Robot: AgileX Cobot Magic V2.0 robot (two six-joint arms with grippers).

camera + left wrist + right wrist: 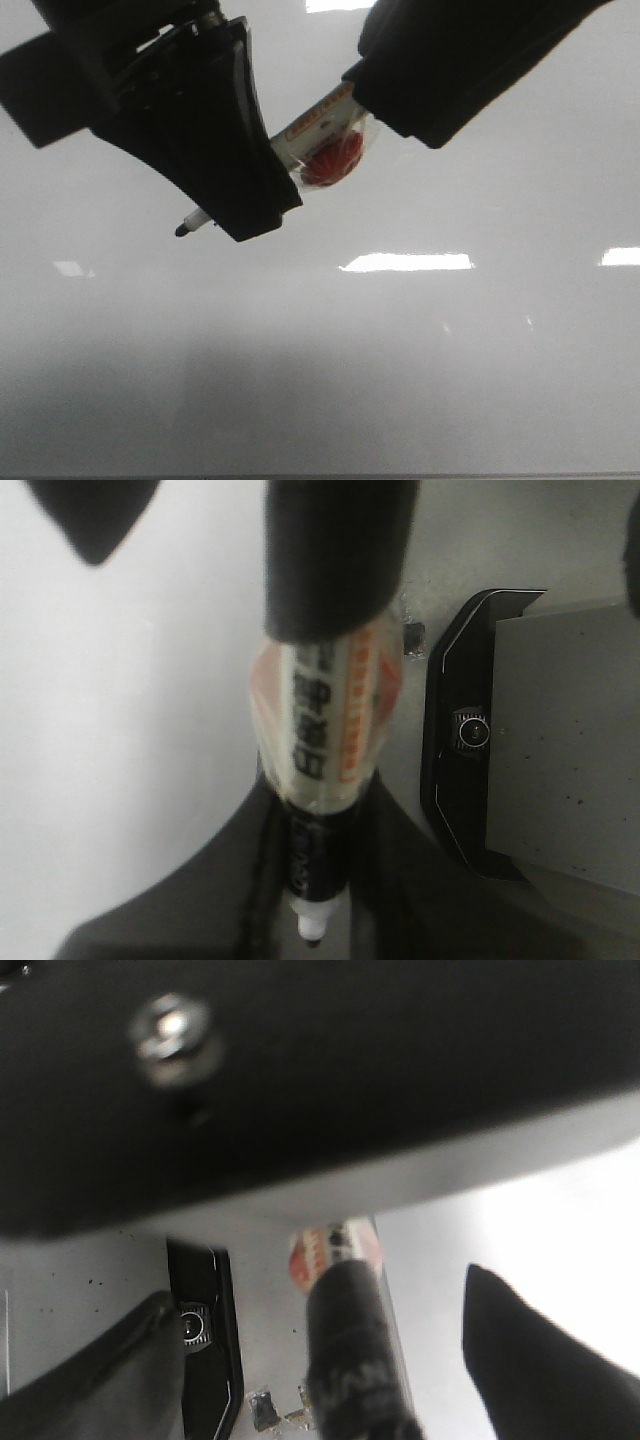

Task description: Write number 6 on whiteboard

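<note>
Left gripper (225, 190) pinches a marker (320, 140) above the whiteboard (400, 350); right gripper (400, 85) is open around its rear end.

A: Front view dim and grey. Rectangular ceiling-light glare patches on the whiteboard (300, 380), soft shadow band across its lower part.
B: Wrist views blurred up close; right wrist blown out white at one side.

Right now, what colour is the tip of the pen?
The pen tip is black, clearest in the front view, poking out below the left arm's jaws.
</note>
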